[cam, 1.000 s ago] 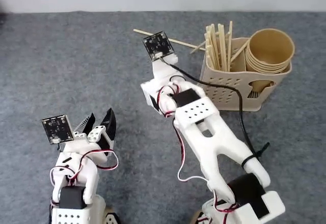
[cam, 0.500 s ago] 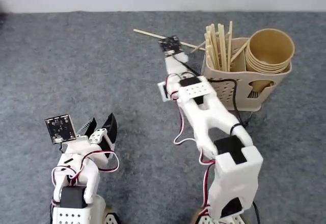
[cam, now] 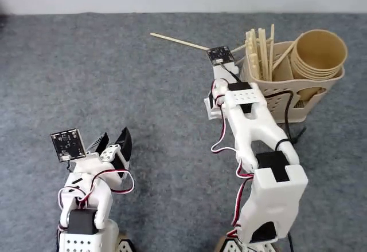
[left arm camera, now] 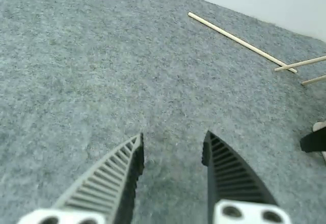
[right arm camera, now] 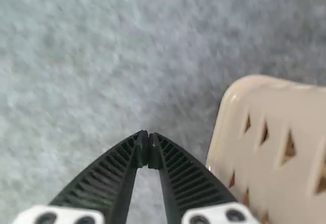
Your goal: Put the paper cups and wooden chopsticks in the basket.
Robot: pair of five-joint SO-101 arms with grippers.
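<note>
The grey felt table is carrying everything. The right arm is stretching from the near edge toward the far right. Its wrist is sitting just beside the left wall of the beige perforated basket. The left arm is sitting folded at the near left, well apart from the task's things.

The basket is standing upright at the far right. It is holding a nested stack of paper cups in its right part and a bundle of wooden chopsticks standing on end in its left part. One loose chopstick is lying flat on the felt at the far middle, left of the basket.

The high view is hiding the right gripper's fingers under the wrist. The right wrist view is showing that gripper with its tips pressed together on nothing, hanging over bare felt just beside the basket wall.

The left gripper is gaping part-way and gripping nothing. Its own view is looking across bare felt at the loose chopstick. Two further stick ends are poking in at that view's edge.
</note>
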